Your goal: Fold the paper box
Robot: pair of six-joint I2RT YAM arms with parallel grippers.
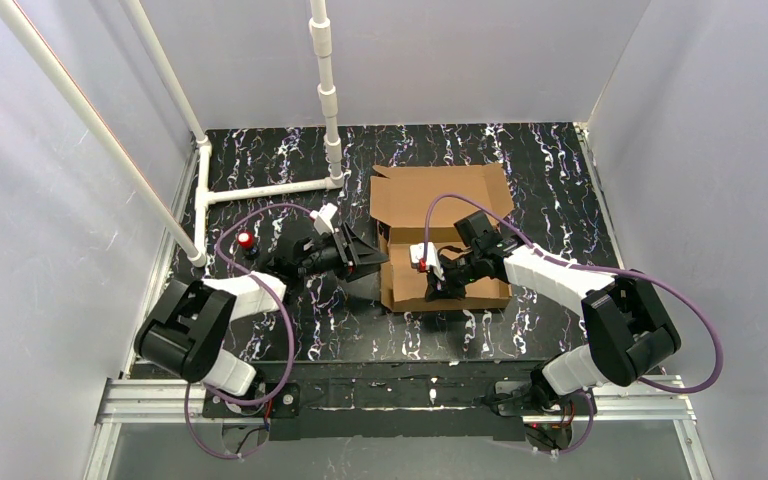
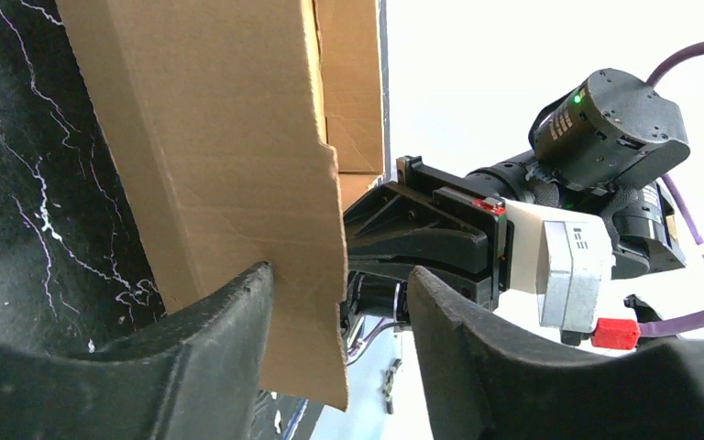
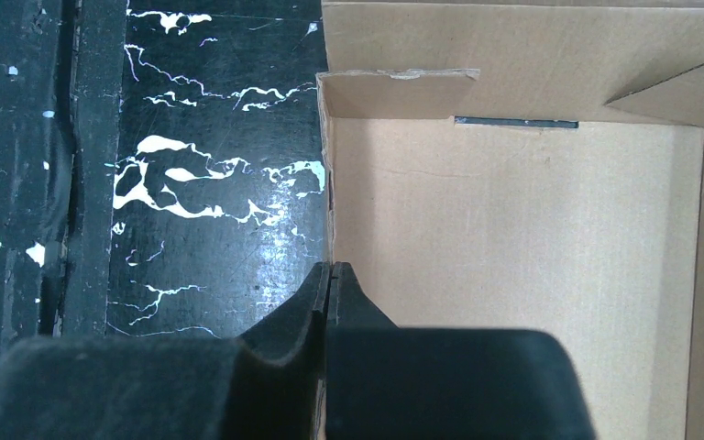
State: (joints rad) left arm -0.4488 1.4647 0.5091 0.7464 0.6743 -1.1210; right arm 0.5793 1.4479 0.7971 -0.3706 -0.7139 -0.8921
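Observation:
The paper box (image 1: 440, 195) is brown cardboard in the middle of the table, with its lid lying open toward the back and its shallow tray toward me. My left gripper (image 1: 376, 257) is at the tray's left side. In the left wrist view it (image 2: 339, 273) is open astride an upright cardboard flap (image 2: 220, 137). One finger (image 2: 238, 312) touches the flap and the other stands apart. My right gripper (image 1: 430, 285) reaches into the tray. In its wrist view it (image 3: 330, 270) is shut on the thin edge of a box wall (image 3: 328, 183), with the tray floor (image 3: 513, 229) beside it.
A white pipe frame (image 1: 260, 190) stands at the back left, with a small red-topped object (image 1: 246, 241) near the left arm. White walls close in the black marbled table (image 1: 540, 160). The right arm's wrist (image 2: 605, 137) fills the space just past the flap.

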